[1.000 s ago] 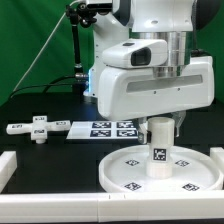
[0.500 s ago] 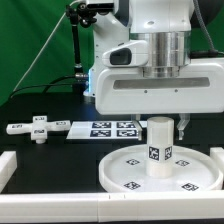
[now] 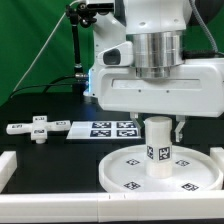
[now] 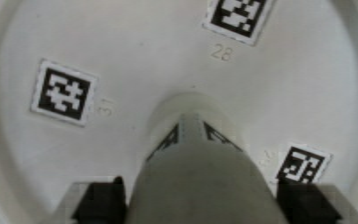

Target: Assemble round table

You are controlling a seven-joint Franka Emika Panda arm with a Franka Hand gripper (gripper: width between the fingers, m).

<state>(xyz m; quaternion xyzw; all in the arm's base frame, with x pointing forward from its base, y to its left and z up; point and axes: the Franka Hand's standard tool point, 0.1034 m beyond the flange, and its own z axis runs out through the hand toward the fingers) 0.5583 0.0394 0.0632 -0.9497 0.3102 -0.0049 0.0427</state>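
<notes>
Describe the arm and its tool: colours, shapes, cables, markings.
The arm is glossy white. It ends in a ribbed silver-grey cylinder above a wide, boxy white housing with rounded corners. The tool has two thin, pale grey fingers. Black cables hang behind the arm. A grey cable sleeve shows at the arm's upper right.

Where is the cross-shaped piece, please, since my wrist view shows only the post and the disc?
Observer: The cross-shaped piece lies flat on the black table, toward the exterior view's left, apart from the disc.
Operator: Thank you; does the post stand straight?
Observer: Yes, the post stands upright near the disc's middle, its top held in the gripper.
Operator: What else lies on the table?
Observer: The marker board lies flat beside the cross-shaped piece, on its exterior view's right.
</notes>
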